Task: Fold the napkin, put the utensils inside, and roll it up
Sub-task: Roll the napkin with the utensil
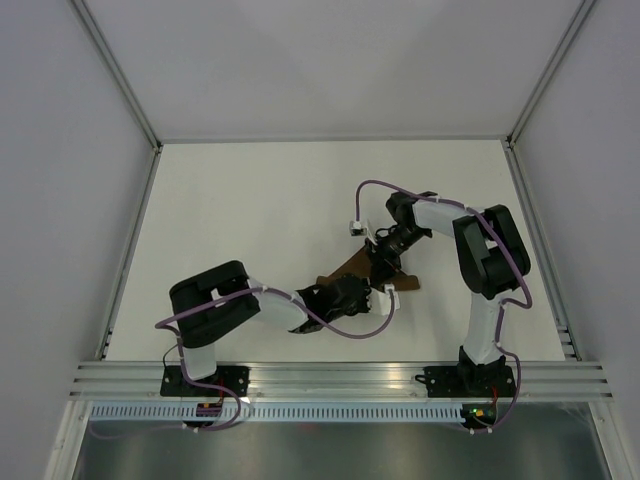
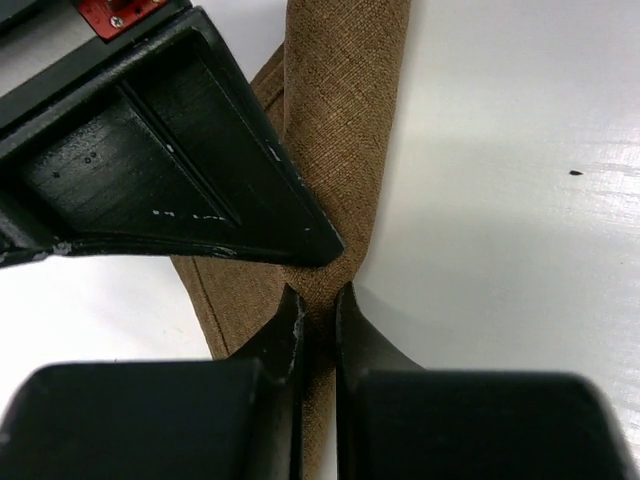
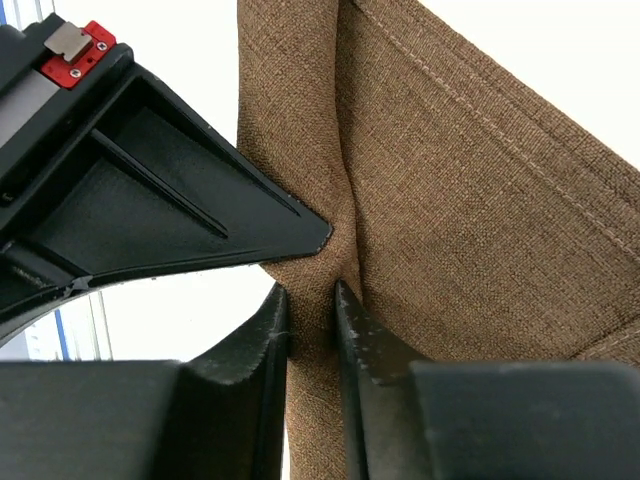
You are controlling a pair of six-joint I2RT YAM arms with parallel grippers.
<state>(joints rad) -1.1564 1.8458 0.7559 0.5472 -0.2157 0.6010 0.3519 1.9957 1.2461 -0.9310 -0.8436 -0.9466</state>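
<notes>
Top external shows the white surface (image 1: 250, 220) carrying the brown napkin (image 1: 347, 268), bunched right of centre between both arms. Your left pincer (image 2: 318, 300) and right pincer (image 3: 312, 295) each pinch a narrow ridge of cloth, close together. Draw them apart evenly and low so the fabric spreads flat for folding; a loose squeeze at the fingertips (image 3: 355, 330) would likely drop it.

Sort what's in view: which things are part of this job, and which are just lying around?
Job: napkin, pinched by the left jaws and the right jaws. Knife not in view.
Lying about: only a dark speck on the table.
</notes>
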